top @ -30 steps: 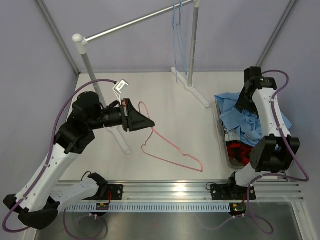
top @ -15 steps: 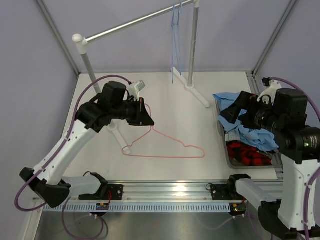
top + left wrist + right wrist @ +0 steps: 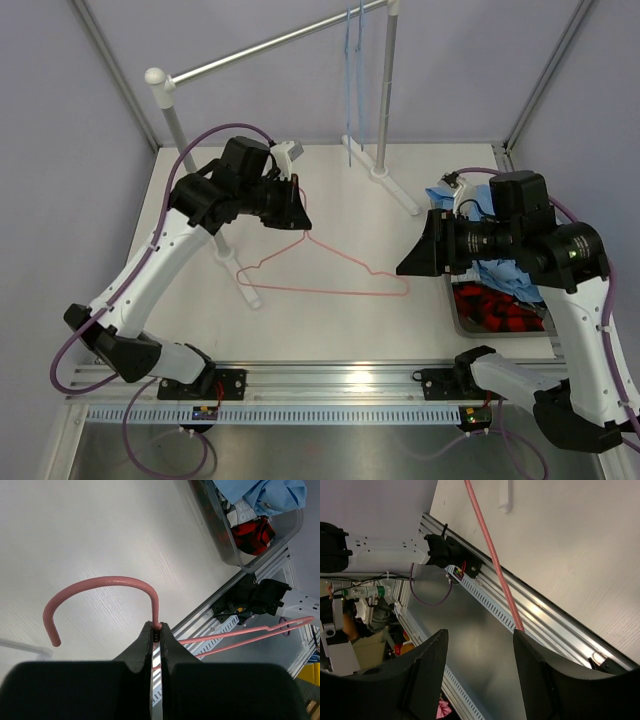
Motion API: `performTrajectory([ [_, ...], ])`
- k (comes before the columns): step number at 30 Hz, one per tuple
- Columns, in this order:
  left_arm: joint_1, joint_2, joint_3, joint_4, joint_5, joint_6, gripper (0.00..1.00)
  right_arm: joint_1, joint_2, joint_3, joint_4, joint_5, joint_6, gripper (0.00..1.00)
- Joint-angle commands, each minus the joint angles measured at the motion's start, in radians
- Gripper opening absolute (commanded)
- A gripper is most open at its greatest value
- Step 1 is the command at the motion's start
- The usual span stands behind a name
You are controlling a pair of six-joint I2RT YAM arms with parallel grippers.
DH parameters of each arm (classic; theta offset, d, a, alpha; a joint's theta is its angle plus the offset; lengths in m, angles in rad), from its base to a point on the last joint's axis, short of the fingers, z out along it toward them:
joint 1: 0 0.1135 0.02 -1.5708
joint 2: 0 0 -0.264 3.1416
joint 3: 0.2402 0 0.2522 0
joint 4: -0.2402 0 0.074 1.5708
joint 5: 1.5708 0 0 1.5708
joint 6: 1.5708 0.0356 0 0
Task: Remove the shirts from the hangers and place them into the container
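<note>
1. Shirts [image 3: 260,492] are all in the container [image 3: 280,535], at the right side of the counter [image 3: 350,330]. A blue one lies on top. A red checked one and a white printed one peek out under it. They pile up high, likely because the bin is small for them.
2. The pink hanger [image 3: 117,580] is bare. The left claw [image 3: 156,627] is clenched on its thin neck, just under the hook. Held there, the hanger dangles over the counter and the hook is left free to catch on something.
3. The right claw [image 3: 418,250] is spread apart with nothing in it. It points at the far end of the pink hanger, maybe to steady it. I cannot tell if it touches.
4. Two blue hangers [image 3: 352,70] hang bare on the silver rail [image 3: 260,48] at the back. It looks like the shirt job is about done.
5. The counter is white and smooth. Pale walls stand on three sides, and a metal strip runs along the near edge.
</note>
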Motion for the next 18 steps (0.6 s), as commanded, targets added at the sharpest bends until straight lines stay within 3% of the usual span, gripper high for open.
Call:
performTrajectory([
  [1,0.003,0.018,0.082,0.023,0.019,0.007,0.00,0.030,-0.004,-0.023,-0.076,-0.043,-0.045,0.63],
  [10,0.003,0.022,0.093,0.021,0.050,-0.003,0.00,0.066,-0.010,-0.108,-0.069,0.026,-0.066,0.60],
  [18,0.001,-0.013,0.055,0.004,0.050,0.003,0.00,0.066,0.031,-0.001,-0.060,0.101,-0.062,0.61],
])
